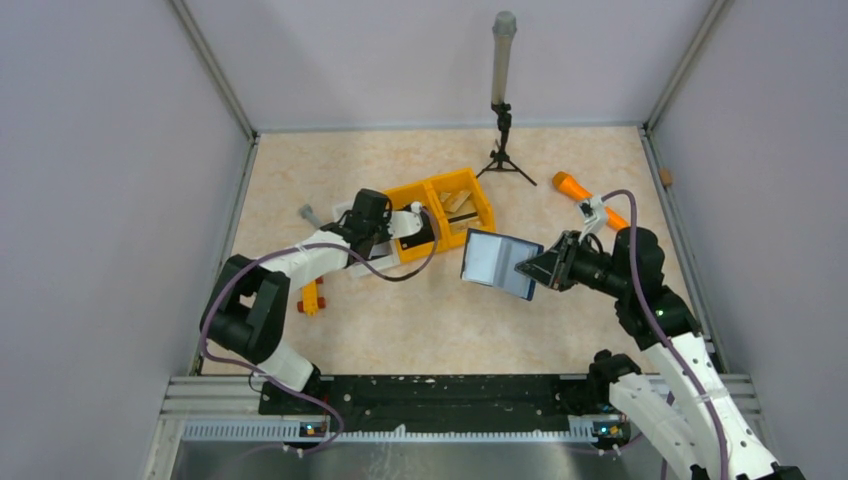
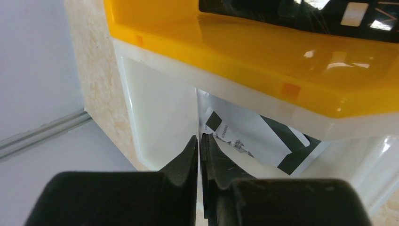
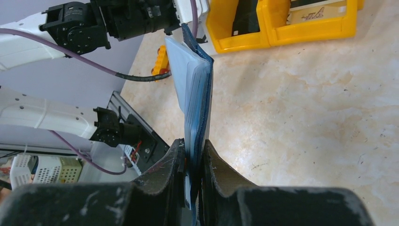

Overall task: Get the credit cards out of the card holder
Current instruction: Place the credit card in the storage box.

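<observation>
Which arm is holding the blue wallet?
The right arm: the right gripper pinches the card holder; the left gripper sits shut at the white bin.

1 yellow 2-compartment bin (image 1: 470, 226) on marbled tabletop (image 1: 420, 320). Behind-right of bin: 1 black tripod with upright grey tube (image 1: 503, 120). Right of bin: 1 orange handle (image 1: 572, 185). Front-left of bin: 1 small orange block (image 1: 311, 297).

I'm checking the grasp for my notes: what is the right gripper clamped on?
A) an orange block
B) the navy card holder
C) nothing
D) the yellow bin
B: in the right wrist view, the right gripper is closed on the near edge of the card holder, which sticks out edge-on in front of it.
</observation>
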You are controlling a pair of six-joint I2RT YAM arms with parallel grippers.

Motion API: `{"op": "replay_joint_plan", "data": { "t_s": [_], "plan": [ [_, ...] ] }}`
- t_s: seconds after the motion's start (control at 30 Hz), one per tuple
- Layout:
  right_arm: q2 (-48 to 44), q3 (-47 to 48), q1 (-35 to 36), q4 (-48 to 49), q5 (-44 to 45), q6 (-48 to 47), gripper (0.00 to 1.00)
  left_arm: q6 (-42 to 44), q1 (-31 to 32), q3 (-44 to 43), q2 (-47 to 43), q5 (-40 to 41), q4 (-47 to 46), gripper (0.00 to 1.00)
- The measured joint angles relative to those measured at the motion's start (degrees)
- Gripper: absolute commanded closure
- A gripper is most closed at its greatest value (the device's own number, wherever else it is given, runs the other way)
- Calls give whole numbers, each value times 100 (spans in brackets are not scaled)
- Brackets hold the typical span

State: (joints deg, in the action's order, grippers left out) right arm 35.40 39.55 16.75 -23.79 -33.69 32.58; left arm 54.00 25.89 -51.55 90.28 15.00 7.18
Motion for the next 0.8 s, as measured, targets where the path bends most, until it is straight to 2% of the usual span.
{"op": "replay_joint_plan", "data": {
  "t_s": [0.17,0.4,0.5,0.67,0.8],
  "plan": [
    [-7,-13,0,17,-2,20,100,-20,2,0,-2,-245,238,69],
    [57,-13,-2,57,-44,68,100,-146,2,-22,-24,-393,595,64],
    [59,-13,-2,57,-42,63,100,-304,2,-120,-221,-584,1027,61],
    [79,-13,-2,57,-33,55,100,-1082,44,-210,-1351,-960,1537,45],
    [164,-15,-2,81,-28,57,100,-2371,57,-149,-2752,-1482,1213,20]
  ]
}}
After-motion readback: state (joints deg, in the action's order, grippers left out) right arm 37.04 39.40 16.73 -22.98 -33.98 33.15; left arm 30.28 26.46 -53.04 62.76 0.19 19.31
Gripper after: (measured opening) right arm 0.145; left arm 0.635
